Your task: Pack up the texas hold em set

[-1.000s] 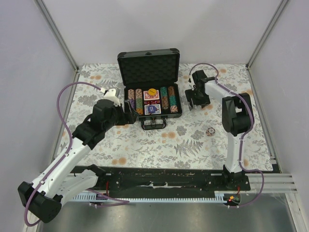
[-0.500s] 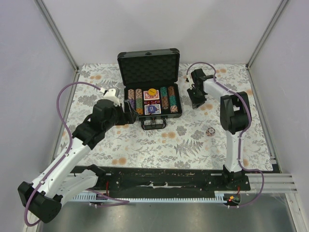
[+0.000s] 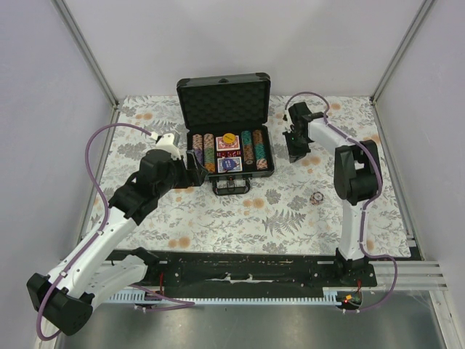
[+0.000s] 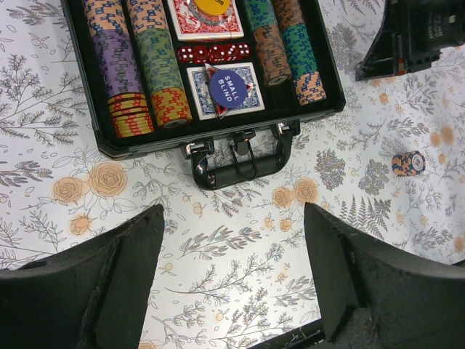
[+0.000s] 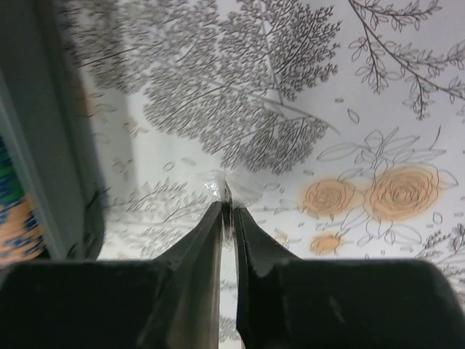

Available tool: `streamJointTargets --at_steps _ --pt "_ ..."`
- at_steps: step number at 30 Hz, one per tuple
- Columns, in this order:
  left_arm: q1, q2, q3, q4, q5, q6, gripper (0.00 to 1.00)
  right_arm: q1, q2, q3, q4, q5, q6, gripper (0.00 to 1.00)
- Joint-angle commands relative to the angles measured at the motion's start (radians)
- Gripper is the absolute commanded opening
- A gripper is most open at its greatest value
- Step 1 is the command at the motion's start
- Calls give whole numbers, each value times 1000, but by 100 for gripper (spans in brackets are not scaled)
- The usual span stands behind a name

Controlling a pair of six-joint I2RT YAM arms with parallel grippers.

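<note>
Right tool closed since prior frame, pinching what looks like a clear scrap right of case | stray chip stack lies toward my base, right arm nearer.

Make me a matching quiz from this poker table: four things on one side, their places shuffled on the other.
1 red dice
2 small blind button
3 loose chips
4 yellow button

A on the blue deck
B on the tablecloth, outside the case
C on the red deck
D between the decks

Pairs: 1-D, 2-A, 3-B, 4-C
</note>
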Motion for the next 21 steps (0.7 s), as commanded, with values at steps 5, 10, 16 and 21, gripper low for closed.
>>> streamJointTargets --at_steps 5,10,16,21 --pt "4 -24 19 22 -9 -5 84 108 -218 16 44 -95 141 17" --pt "6 -24 22 27 -24 -12 83 272 -195 54 152 -32 212 17" --pt "6 -28 20 22 -35 -12 84 366 -49 175 240 129 394 17" --pt "4 -36 23 15 -42 -4 84 388 53 264 243 233 463 18"
